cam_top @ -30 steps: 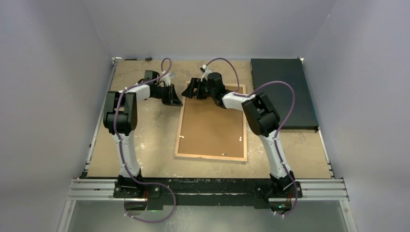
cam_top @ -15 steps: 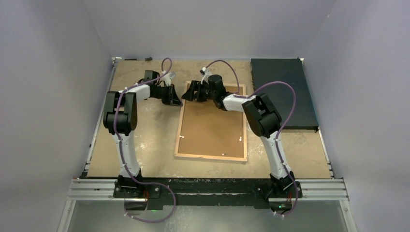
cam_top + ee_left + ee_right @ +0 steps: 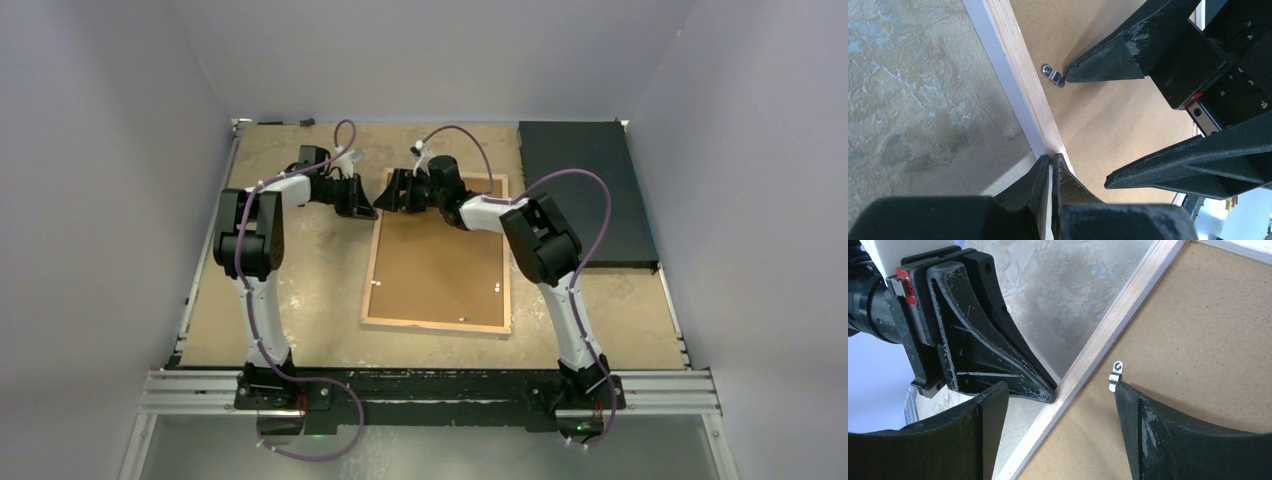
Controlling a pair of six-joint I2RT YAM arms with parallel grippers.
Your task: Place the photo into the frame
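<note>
1. The right gripper (image 3: 392, 191) is sitting slightly closer to the near edge than a second ago. It is now straddling the left rail of the frame (image 3: 437, 323) near the far-left corner. The left gripper (image 3: 1051, 161) is keeping its spot.
2. The right gripper is standing spread wide and grasping nothing. One jaw is hanging over the table (image 3: 300, 290) outside the rail. The other is touching down on the backing board (image 3: 440, 260), right at a small metal clip (image 3: 1116, 375).
3. The left gripper is clenched on nothing, its joined tips pressing against the outer side of the same rail, just beside the right gripper.
4. The frame is lying face down at mid-table, wood back up, with the backing board sitting in it. Its long axis is running from the near edge toward the far edge.
5. The clip is lying just inside the rail, so the right arm is the nearer one. The coming move is probably turning this clip off the board while the left gripper is bracing the frame.
6. The photo is not showing in any view. A black mat (image 3: 590, 190) is lying at the far right.
</note>
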